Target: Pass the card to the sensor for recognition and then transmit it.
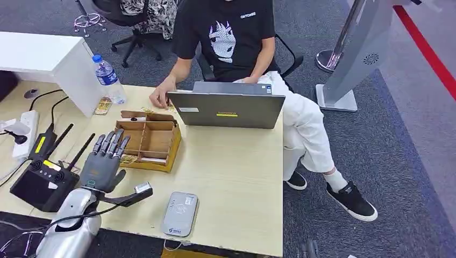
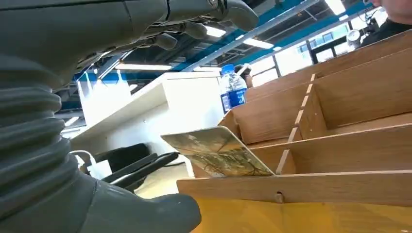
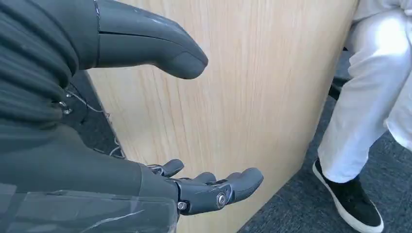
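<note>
- My left hand [image 1: 103, 161] hovers at the near-left corner of the wooden organizer [image 1: 153, 141], fingers [image 1: 110, 144] apart and stretched toward twelve o'clock, gripping nothing.
- The card [image 2: 218, 152] leans in the organizer's nearest slot, at its left end. In the left wrist view it sits between my thumb and my other fingers, touching neither. In the head view I can barely pick it out beside my fingertips.
- It stands tilted, not flat: its lower edge is hidden behind the front wall, its printed face is toward my wrist camera, and its free rounded corner rises clear of the wall. I read its long axis as running roughly along the slot, nine to three o'clock on the tabletop [image 1: 236, 172], though the angle makes that a judgement.
- The step in hand, as I judge it, is the pick-up. To do it well I want the thumb on one face and the fingers on the other, catching the raised part above the wall, then lifting up and out without dragging on the divider.
- At about four o'clock from my left hand lies the grey sensor [image 1: 180, 214], flat near the front edge, the card's next stop.
- A person sits at one o'clock behind a laptop [image 1: 226, 110].
- My right hand [image 3: 160, 121] hangs off the tabletop's edge, fingers [image 3: 218, 187] spread and loosely curved, holding nothing.
</note>
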